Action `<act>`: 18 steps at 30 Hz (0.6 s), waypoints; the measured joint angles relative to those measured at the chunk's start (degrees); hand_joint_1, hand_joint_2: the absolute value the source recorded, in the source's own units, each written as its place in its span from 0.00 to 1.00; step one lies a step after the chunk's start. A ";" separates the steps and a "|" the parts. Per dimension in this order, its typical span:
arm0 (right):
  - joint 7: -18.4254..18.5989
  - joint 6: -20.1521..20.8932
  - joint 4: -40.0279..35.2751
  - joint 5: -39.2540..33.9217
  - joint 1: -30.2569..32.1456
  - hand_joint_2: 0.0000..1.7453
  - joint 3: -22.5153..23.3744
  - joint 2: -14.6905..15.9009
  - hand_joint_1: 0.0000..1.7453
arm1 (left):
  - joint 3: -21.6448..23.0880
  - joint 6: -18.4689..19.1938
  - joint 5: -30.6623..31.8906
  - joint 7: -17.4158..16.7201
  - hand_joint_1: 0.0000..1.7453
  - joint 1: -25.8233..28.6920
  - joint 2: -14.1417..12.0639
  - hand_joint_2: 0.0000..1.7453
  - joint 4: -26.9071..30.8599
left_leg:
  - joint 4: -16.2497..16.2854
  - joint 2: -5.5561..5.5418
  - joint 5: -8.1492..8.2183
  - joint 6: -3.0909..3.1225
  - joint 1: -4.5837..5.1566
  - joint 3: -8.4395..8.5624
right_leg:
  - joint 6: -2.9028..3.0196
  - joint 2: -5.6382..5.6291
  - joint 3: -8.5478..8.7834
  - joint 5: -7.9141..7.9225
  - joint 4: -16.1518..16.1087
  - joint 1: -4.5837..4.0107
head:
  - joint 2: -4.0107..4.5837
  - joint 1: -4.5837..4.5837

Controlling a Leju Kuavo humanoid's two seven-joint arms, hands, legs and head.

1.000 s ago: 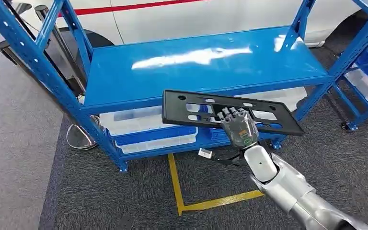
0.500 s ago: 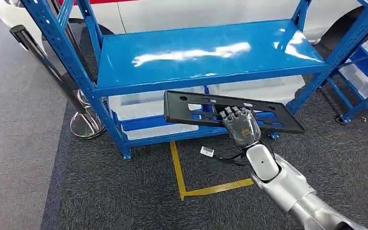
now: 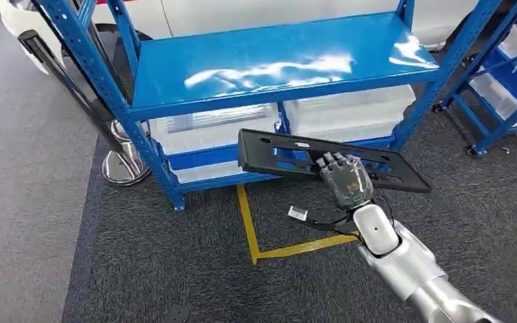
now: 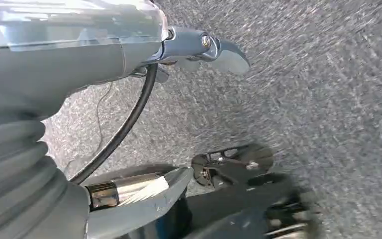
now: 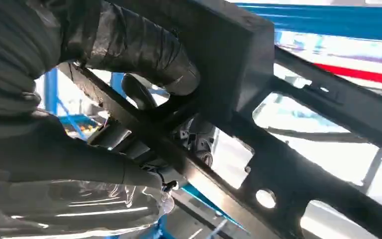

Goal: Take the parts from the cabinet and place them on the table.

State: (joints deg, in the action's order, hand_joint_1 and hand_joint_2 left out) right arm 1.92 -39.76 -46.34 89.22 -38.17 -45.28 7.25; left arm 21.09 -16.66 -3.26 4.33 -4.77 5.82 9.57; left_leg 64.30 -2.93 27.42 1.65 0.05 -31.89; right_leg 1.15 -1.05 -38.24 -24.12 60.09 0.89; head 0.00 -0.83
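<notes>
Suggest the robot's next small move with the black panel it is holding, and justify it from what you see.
Probably keep carrying it away from the blue rack toward the table. The right hand grips the black panel in the air, clear of the shelf and in front of the rack, and no table surface is in view to set it on.

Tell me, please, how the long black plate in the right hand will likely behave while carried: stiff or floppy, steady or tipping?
The black plate looks stiff: it stays straight although the right hand holds it at one spot. It is probably light, being thin with many cut-outs. It may stay steady, because about equal lengths seem to stick out on each side of the hand.
</notes>
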 joint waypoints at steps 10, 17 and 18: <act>-0.24 -0.09 0.20 0.15 1.19 1.00 3.21 -0.63 1.00 | -0.02 0.04 0.11 0.02 0.00 0.29 -0.07 1.00 0.00 | -9.22 4.53 0.14 1.03 -0.39 3.19 | -2.57 0.54 -7.10 -6.68 14.64 0.10 | 0.00 0.28; -0.22 -0.11 0.31 0.15 1.52 1.00 3.84 -0.78 1.00 | -0.02 0.02 0.13 0.04 0.00 0.18 -0.07 1.00 0.00 | -5.43 7.66 1.68 -1.00 -0.05 1.13 | -1.96 3.90 1.59 -2.24 0.96 0.13 | 0.00 0.15; -0.22 -0.11 0.33 0.15 1.66 1.00 3.84 -0.76 1.00 | -0.02 0.04 0.11 0.04 0.00 0.15 -0.07 1.00 0.00 | -5.41 7.97 1.65 -1.13 0.05 1.10 | -1.78 3.72 1.47 -2.21 1.05 0.01 | 0.00 0.13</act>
State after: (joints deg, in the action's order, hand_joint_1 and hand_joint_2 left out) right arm 1.70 -39.87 -46.01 89.37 -36.51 -41.44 6.49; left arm 21.07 -16.61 -3.15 4.37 -4.62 5.75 9.57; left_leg 58.88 5.04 29.07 0.52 0.10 -30.80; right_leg -0.63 2.67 -36.77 -26.33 61.15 0.90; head 0.00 -0.70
